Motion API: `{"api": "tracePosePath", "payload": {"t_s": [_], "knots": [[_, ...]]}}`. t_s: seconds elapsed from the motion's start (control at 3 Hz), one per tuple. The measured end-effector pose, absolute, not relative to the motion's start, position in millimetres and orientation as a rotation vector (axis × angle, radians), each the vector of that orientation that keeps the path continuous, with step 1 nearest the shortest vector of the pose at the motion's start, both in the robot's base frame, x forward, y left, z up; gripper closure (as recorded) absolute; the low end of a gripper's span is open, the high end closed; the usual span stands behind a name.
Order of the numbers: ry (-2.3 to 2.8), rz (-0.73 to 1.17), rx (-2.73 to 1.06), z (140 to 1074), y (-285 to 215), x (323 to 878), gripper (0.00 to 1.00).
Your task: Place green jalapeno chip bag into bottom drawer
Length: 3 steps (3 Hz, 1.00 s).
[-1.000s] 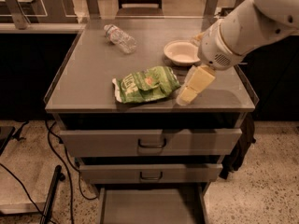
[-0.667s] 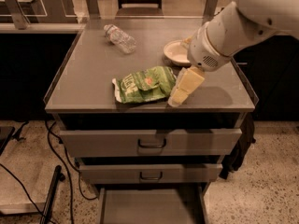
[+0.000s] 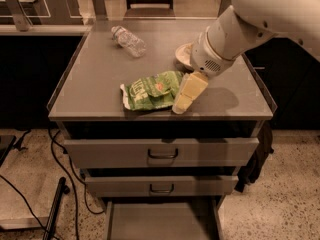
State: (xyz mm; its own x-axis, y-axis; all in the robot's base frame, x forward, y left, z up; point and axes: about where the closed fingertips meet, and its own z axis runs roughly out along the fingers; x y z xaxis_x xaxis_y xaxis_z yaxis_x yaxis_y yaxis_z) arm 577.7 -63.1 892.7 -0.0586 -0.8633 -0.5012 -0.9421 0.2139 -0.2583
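Standing before the cabinet, I saw a clear plastic bottle lying on its side toward the back left of the grey cabinet top, well apart from everything else. Nearer the front edge and about the middle lay the green jalapeno chip bag, flat and crinkled. Its long axis ran across the top from left to right, with the right end tipped a little toward the back. At that right end was the gripper, a pale yellowish block slanting down from the upper right, its tip still above the surface and near the bag's edge. Whether it was open or closed I could not tell, and it did not look to have hold of anything. So the bag stretched away to the left of the gripper, lengthwise, and I judged a grasp would have to take that near end or cross the narrow width. Behind the gripper a pale bowl showed partly past the thick white arm. Below, the two handled drawers sat shut, and the bottom drawer stood pulled open toward me, directly under the bag's front edge.
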Motion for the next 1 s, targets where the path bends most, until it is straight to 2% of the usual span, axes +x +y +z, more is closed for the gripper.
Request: {"api": "tracePosePath", "payload": {"t_s": [1.0], "knots": [[1.964,0.219,-1.699,874.1,-43.1,593.6,0.00]]}}
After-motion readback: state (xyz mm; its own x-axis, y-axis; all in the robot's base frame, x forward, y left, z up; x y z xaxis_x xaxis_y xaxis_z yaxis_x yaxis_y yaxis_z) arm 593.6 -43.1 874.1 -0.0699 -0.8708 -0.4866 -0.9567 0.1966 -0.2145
